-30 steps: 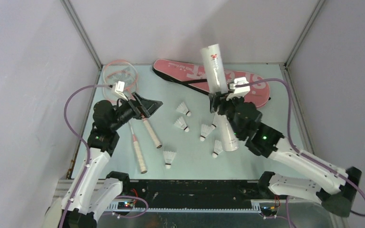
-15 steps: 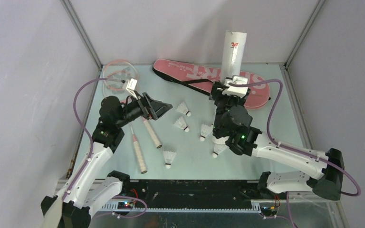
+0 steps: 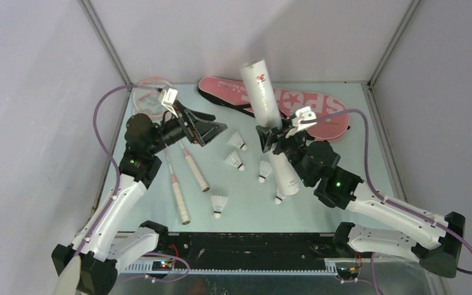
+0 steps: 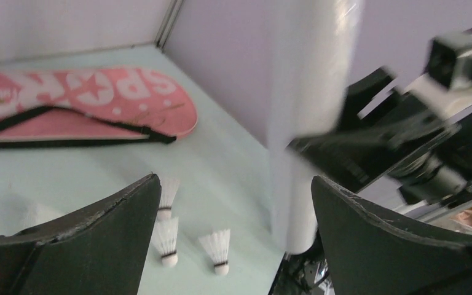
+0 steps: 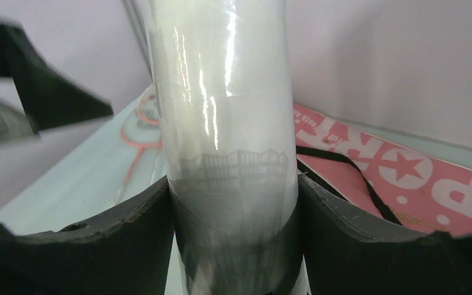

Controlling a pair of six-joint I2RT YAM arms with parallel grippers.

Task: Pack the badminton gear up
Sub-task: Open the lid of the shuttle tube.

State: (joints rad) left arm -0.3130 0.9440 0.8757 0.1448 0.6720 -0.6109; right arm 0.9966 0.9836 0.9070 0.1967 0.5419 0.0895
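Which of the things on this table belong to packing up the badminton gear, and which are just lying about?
Gear: white tube, shuttlecocks, pink rackets, pink SPORT bag.
Not gear, only rig: black base rail, enclosure walls.

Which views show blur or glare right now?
Left wrist: long white tube streaked by motion blur, shuttlecocks soft. Right wrist: bright glare stripes down the tube, bag behind fairly sharp. Top external: sharp, evenly lit.
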